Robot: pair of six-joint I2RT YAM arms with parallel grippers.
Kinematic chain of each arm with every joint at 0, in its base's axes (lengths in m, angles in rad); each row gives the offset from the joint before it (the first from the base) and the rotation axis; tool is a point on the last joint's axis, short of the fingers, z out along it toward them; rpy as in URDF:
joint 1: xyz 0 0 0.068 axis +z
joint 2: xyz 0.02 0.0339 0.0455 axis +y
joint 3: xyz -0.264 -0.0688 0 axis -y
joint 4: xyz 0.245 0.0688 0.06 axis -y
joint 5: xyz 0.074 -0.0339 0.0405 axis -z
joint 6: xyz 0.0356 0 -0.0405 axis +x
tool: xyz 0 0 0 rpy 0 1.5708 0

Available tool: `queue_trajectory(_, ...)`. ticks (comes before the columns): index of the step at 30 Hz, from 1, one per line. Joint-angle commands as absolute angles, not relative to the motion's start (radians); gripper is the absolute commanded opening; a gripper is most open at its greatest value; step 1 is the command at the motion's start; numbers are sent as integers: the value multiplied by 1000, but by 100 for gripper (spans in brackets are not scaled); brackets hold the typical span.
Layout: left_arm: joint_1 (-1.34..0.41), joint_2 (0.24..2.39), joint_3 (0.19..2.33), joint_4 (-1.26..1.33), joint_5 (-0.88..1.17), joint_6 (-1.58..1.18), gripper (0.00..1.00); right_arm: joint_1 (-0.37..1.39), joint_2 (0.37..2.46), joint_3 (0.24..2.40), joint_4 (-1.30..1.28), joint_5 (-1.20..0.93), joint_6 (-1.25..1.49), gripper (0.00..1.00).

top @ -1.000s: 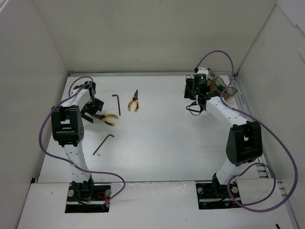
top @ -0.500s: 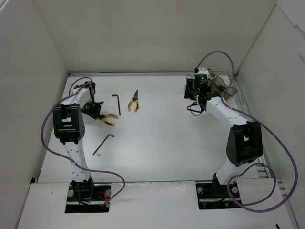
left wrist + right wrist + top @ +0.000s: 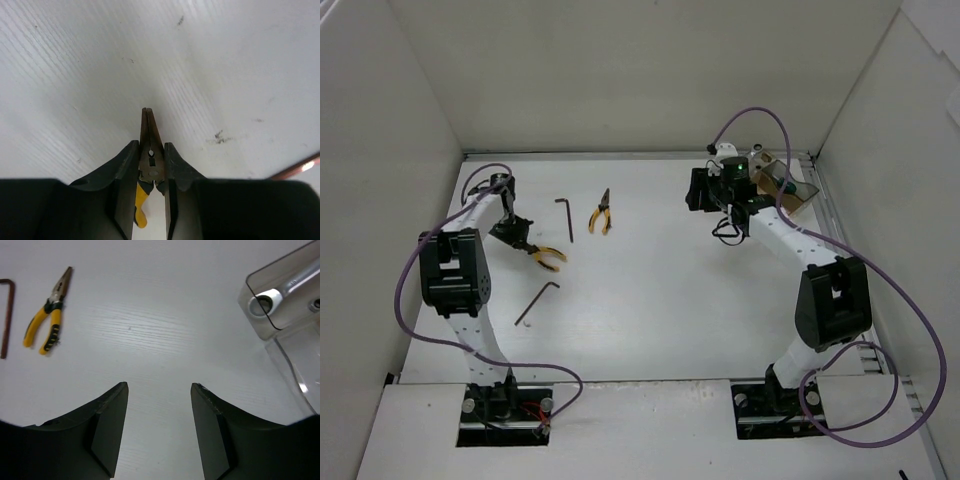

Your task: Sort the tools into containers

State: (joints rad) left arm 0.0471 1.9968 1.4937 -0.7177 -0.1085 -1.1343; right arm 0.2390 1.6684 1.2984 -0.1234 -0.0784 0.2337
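Fingers of your left gripper are closing tight on a pair of yellow-handled needle-nose pliers, pinching them at the pivot, with the dark nose pointing forward over the white table and one yellow handle hanging below. From the top camera you are seeing these pliers on the left side of the table, well apart from the small clear smoky-tinted plastic box, which is sitting at the far right corner. Your right gripper is hovering beside that box with its fingers about half open and nothing between them. Through the box's angled clear wall you are looking at a silver wrench lying inside, its ring end toward the near corner; something small is showing beside it at the frame edge, too cropped to tell. Outside the box, a second pair of yellow-handled pliers is lying near the far middle of the table, just beside a thin dark L-shaped hex key, while another dark hex key is resting nearer the left arm's base.
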Motion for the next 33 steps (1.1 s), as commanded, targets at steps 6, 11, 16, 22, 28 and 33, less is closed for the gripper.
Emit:
queue_trajectory(6, 32, 1678, 1355, -434, 23, -940, 0, 299, 1615, 1414, -6, -512, 225, 52)
queue_trajectory(11, 23, 1571, 1269, -330, 124, -891, 0, 347, 1623, 1451, -6, -569, 247, 53)
queue_trajectory(16, 14, 1511, 1220, -256, 236, -881, 0, 431, 1643, 1473, -6, -640, 221, 54)
queue_trajectory(22, -8, 1488, 1221, -224, 325, -799, 0, 497, 1689, 1474, -6, -727, 111, 59)
queue_trajectory(28, -8, 1442, 1207, -190, 461, -749, 0, 537, 1733, 1499, -6, -756, 66, 62)
queue_trajectory(33, -17, 1404, 1201, -192, 537, -726, 0, 561, 1756, 1511, -6, -741, 49, 63)
